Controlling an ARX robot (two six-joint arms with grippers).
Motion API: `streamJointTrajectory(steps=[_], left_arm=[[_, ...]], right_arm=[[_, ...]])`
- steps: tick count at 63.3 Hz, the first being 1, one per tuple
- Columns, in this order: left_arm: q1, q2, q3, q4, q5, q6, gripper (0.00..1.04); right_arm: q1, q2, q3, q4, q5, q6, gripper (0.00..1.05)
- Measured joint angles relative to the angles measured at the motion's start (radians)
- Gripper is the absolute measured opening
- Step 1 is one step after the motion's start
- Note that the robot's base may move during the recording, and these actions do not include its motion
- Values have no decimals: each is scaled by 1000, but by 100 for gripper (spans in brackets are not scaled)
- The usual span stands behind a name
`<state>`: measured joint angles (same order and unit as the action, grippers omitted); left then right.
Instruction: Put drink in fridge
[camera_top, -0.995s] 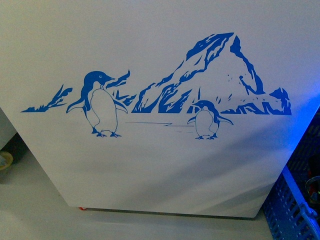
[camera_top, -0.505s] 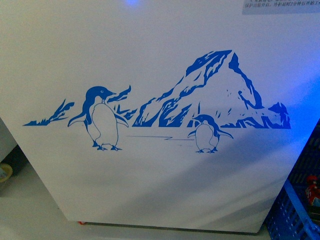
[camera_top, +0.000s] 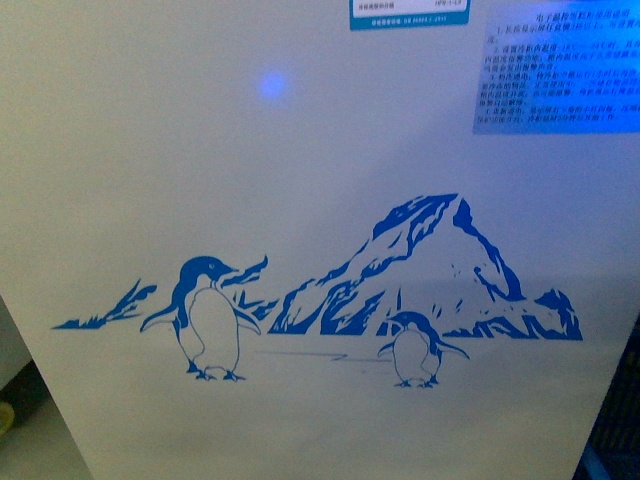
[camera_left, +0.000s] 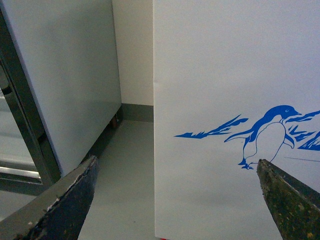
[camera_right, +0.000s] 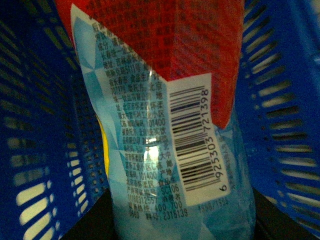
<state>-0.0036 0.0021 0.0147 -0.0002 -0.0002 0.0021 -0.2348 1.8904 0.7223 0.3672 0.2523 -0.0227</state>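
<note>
The fridge's (camera_left: 225, 65) corner edge runs down mid-frame in the left wrist view, with bare floor (camera_left: 125, 165) between it and the grey cooler (camera_left: 75, 75) at left. The left hand (camera_left: 176, 161) is spread wide, empty. The drink (camera_right: 150, 140) fills the right wrist view inside a blue basket (camera_right: 35, 100); the right hand (camera_right: 180, 212) flanks it at bottom, grip unclear.

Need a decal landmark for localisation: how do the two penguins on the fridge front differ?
The left penguin is clearly bigger than the right penguin. The left penguin stands clear of the mountain; the right penguin stands right at its base. The left penguin also shows in the left wrist view; the right penguin does not. Both are blue drawings, upright with wings out, on the white fridge.
</note>
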Motion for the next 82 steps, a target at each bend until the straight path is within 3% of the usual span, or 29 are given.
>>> streamJointTrajectory(steps=[9, 29, 43, 51, 56, 61, 69, 82], left_arm=[[0, 0, 0, 0, 0, 0, 97], [0, 0, 0, 0, 0, 0, 97], [0, 0, 0, 0, 0, 0, 97], [0, 0, 0, 0, 0, 0, 97], [0, 0, 0, 0, 0, 0, 97], [0, 0, 0, 0, 0, 0, 97], [0, 0, 0, 0, 0, 0, 97], [0, 0, 0, 0, 0, 0, 97]], right_arm=[[-69, -481, -65, -245, -105, 53, 42], [-83, -971, 74, -528, -243, 198, 42], [11, -1238, 85, -613, -203, 245, 42], [165, -1375, 59, -673, -49, 260, 42], [301, -1415, 27, -623, 89, 249, 42], [379, -1423, 17, -583, 135, 233, 42], [357, -1423, -18, -571, 117, 216, 42], [224, -1444, -61, -521, 27, 198, 42]])
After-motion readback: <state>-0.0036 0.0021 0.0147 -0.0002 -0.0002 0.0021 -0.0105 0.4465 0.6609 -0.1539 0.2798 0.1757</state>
